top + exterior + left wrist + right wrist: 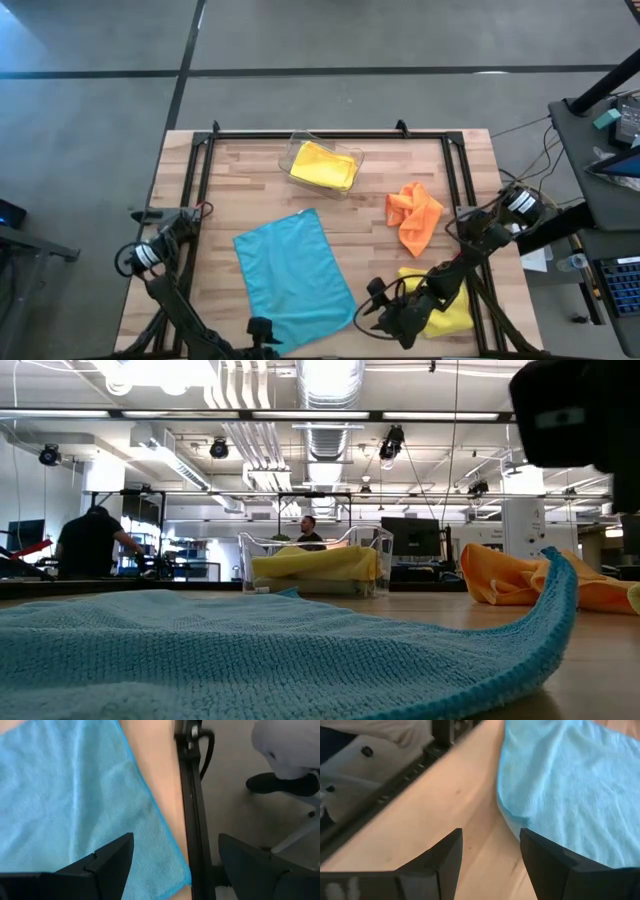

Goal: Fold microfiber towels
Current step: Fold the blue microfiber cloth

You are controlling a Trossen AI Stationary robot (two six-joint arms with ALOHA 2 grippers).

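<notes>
The light blue towel [293, 275] lies spread flat on the table's near middle. My left gripper [175, 865] is open above its near-left corner [172, 877] at the table's near edge, and also shows in the high view [262, 332]. My right gripper [490, 855] is open just beside the towel's near-right corner [512, 815], and also shows in the high view [373, 312]. A yellow towel [322, 165] lies in the clear bin. The orange towel [413, 215] lies crumpled at the right. A second yellow towel [452, 312] lies under my right arm. The pale green towel is out of view.
The clear plastic bin [296, 150] stands at the far middle. A black frame rail [192, 820] runs along the table's edges. In the low view the blue towel's edge [555, 590] curls up. People stand in the room beyond the table [90, 545].
</notes>
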